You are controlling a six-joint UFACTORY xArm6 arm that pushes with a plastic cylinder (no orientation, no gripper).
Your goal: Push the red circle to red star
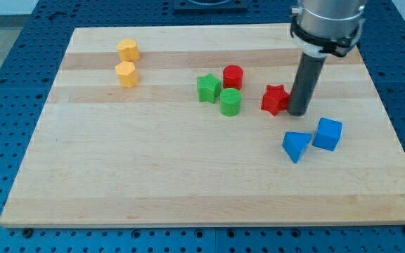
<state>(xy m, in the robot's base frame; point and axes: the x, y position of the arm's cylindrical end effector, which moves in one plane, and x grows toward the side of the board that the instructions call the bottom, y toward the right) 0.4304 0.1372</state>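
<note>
I am carrying no gripper, only a dark rod, so nothing is being grasped; my tip point(298, 112) is resting on the wooden tabletop point(153, 176) in the view's right half, just to the right of the red star point(275, 99) and looking as if it is touching that block's right edge. The red circle point(233, 75) is sitting to the view's left of the star, apart from it and a little nearer the top. It is lying close to the green star point(208, 88) on its left and the green circle point(230, 102) just below it, the three forming a tight cluster. Below my tip, toward the view's bottom right, a blue triangle point(296, 145) and a blue cube point(328, 133) are sitting side by side. Far off at the upper left, two yellow blocks point(127, 62) are standing one just below the other, almost touching.
</note>
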